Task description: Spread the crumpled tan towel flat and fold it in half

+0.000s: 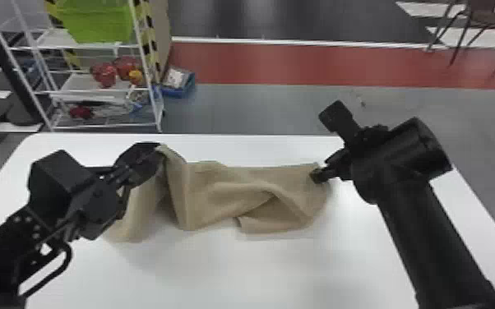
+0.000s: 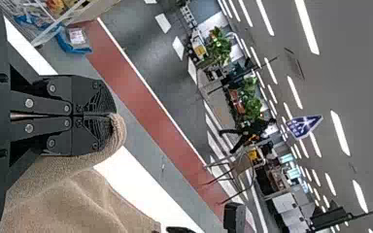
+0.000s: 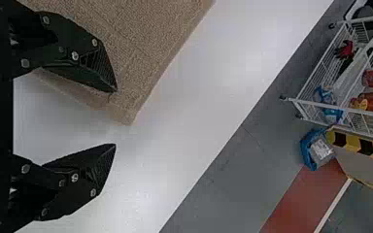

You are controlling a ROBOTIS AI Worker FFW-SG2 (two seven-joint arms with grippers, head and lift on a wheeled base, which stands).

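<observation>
nearest, room for spreading is seemingly offered by the table (image 1: 218, 275). behind, the rumpled towel (image 1: 218, 193) is judged neither flattened nor folded; one part is raised, clamped by the left gripper (image 2: 112, 115). near a corner, the right gripper (image 3: 115, 118) is held, fingers apart. beyond, the table's far edge is approached closely.

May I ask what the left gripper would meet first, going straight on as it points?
Apart from the towel it grips, the left gripper seems to have a free way as far as its wrist view shows, though depth beyond the table is unclear.
</observation>
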